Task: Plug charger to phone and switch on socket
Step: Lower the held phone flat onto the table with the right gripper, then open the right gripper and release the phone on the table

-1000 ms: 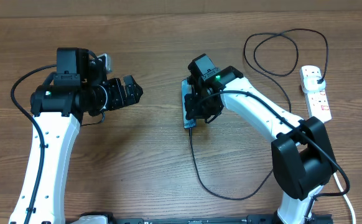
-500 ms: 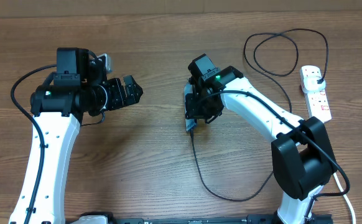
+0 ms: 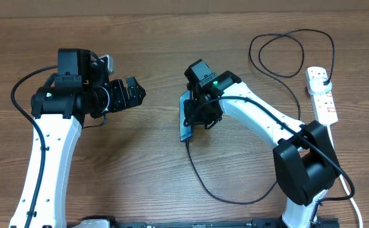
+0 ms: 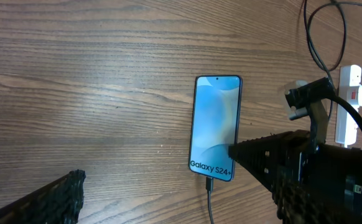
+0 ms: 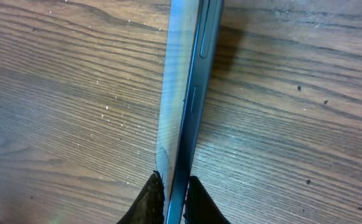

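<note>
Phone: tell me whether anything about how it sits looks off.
The phone looks tipped up on a long edge rather than lying flat: the right wrist view shows it almost edge-on between the right gripper's fingertips, and overhead it is a narrow slanted strip. The charger seems plugged into it.

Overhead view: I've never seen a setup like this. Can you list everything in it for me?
table: one, brown wood, under everything.
phone: one, light blue screen, mid-table, lying at a slant.
charger: one, thin black cable, meets the phone's lower end and loops round to the socket.
socket: one, white strip with red marks, far right.
left claw: one, black, open, left of the phone, holding nothing.
right claw: one, black, closed on the phone's edge.
</note>
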